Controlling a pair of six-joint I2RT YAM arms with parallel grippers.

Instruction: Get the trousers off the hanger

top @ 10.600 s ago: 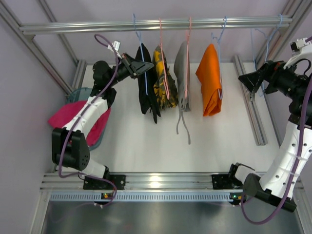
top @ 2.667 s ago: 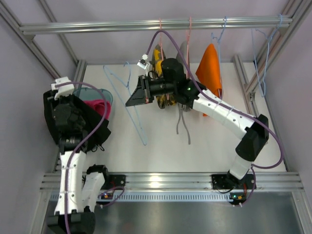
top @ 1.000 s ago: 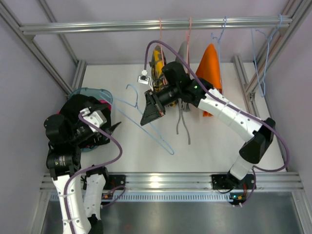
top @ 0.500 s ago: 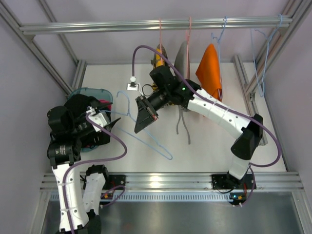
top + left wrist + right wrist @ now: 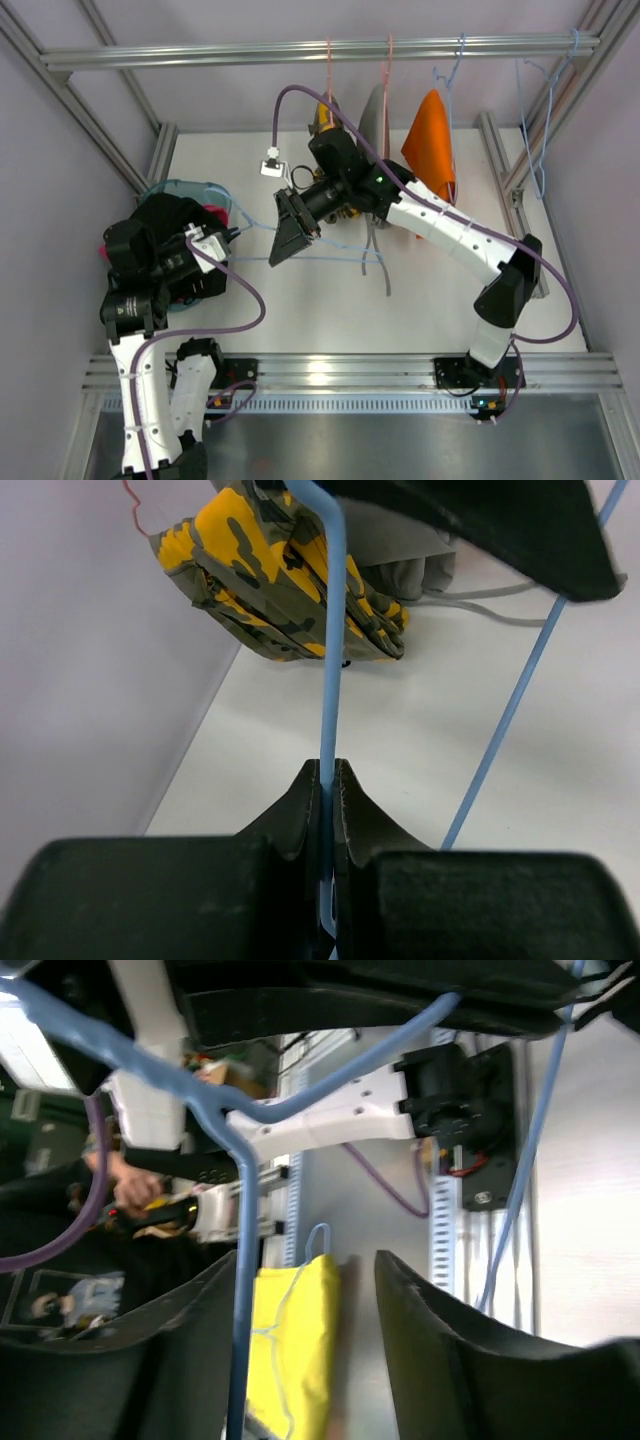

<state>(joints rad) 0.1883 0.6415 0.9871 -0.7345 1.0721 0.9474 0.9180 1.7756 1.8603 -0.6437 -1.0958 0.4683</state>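
Note:
The black trousers (image 5: pixel 160 212) and the pink trousers (image 5: pixel 213 211) lie bundled in the teal basket (image 5: pixel 186 186) at the left, partly hidden by my left arm. My left gripper (image 5: pixel 233 236) is shut on the wire of an empty blue hanger (image 5: pixel 320 260); the left wrist view shows the wire (image 5: pixel 331 660) pinched in the left gripper (image 5: pixel 326 772). My right gripper (image 5: pixel 280 245) is open over the hanger's middle. In the right wrist view the hanger wire (image 5: pixel 242 1290) runs beside one finger of the open right gripper (image 5: pixel 305 1260).
On the back rail hang yellow camouflage trousers (image 5: pixel 325 112), a grey garment (image 5: pixel 375 115) with dangling cords and an orange garment (image 5: pixel 432 160). Empty blue hangers (image 5: pixel 540 110) hang at the far right. Aluminium frame posts stand at both sides.
The blue hanger has swung from a slanted pose to lying level between the two grippers. My left gripper has shut on its wire. The right gripper shifted far to the left.

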